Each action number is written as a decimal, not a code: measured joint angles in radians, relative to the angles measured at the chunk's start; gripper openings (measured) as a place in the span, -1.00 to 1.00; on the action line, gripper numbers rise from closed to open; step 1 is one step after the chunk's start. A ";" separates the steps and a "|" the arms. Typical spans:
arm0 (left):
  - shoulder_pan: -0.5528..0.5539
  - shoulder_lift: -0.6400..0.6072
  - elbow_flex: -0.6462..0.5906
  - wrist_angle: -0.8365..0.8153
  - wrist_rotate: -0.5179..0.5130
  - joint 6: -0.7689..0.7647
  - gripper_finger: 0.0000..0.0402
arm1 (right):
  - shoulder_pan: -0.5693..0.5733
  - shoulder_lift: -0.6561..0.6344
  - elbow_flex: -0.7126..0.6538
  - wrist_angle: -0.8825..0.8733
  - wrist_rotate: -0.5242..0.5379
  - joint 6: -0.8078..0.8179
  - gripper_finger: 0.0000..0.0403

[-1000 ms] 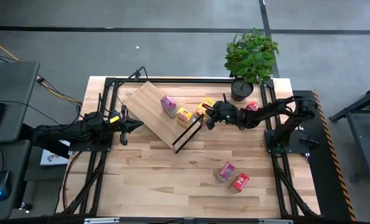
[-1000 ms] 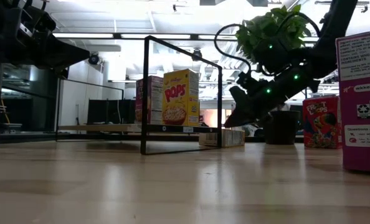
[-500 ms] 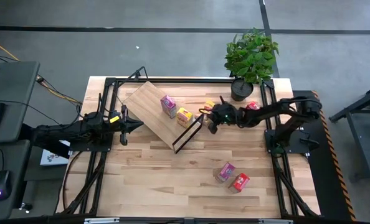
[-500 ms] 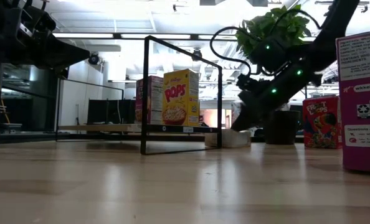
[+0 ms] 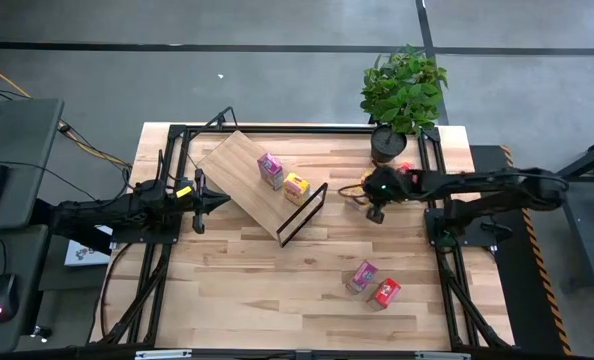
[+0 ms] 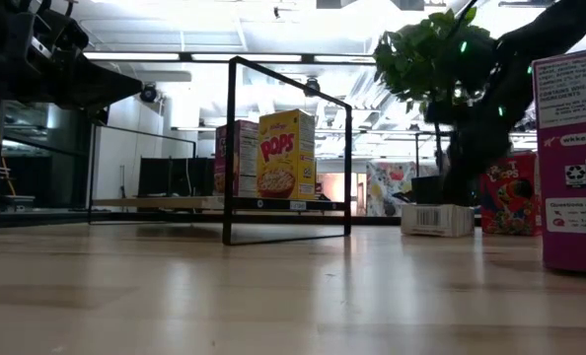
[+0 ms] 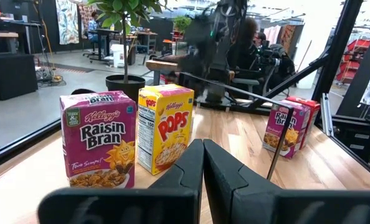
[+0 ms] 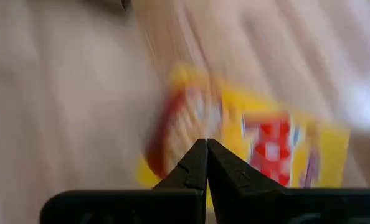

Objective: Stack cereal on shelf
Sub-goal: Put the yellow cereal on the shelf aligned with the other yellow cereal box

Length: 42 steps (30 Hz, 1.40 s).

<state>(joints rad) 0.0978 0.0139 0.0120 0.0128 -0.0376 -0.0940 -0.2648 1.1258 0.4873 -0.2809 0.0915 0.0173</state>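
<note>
The shelf (image 5: 249, 178), a light wood board with a black wire frame (image 5: 303, 214), lies slantwise on the table. A pink-purple cereal box (image 5: 270, 170) and a yellow one (image 5: 296, 186) stand upright on it. A second yellow box (image 6: 436, 219) lies flat on the table to the right of the frame. My right gripper (image 8: 205, 144) is shut just over it, slanting down. A red box (image 6: 507, 192) stands by the plant pot. My left gripper (image 7: 203, 144) is shut and level at the shelf's left side, touching nothing. My right gripper points its shut fingers slanting down, from the table's right, at the printed face (image 8: 260, 146) of the lying yellow box. The picture is blurred, and I cannot tell whether the fingertips touch the box. The box lies flat on the table.
A potted green plant (image 5: 402, 90) stands at the far right corner. A pink-purple box (image 5: 361, 276) and a red box (image 5: 384, 292) stand near the front right. Black frame rails (image 5: 177, 240) run along the table's left and right sides.
My right gripper has drawn back from the wire frame toward the table's right edge, rising and rolling as it went. The lying yellow box has slid along the table with it, away from the shelf's frame and toward the right, and still lies flat.
</note>
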 joint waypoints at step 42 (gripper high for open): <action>0.000 0.000 0.000 0.000 0.000 0.000 -0.98 | -0.037 0.413 0.286 -0.204 0.397 0.537 -1.00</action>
<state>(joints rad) 0.0975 0.0137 0.0120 0.0126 -0.0376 -0.0938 -0.3016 1.5386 0.7733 -0.4847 0.4886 0.5541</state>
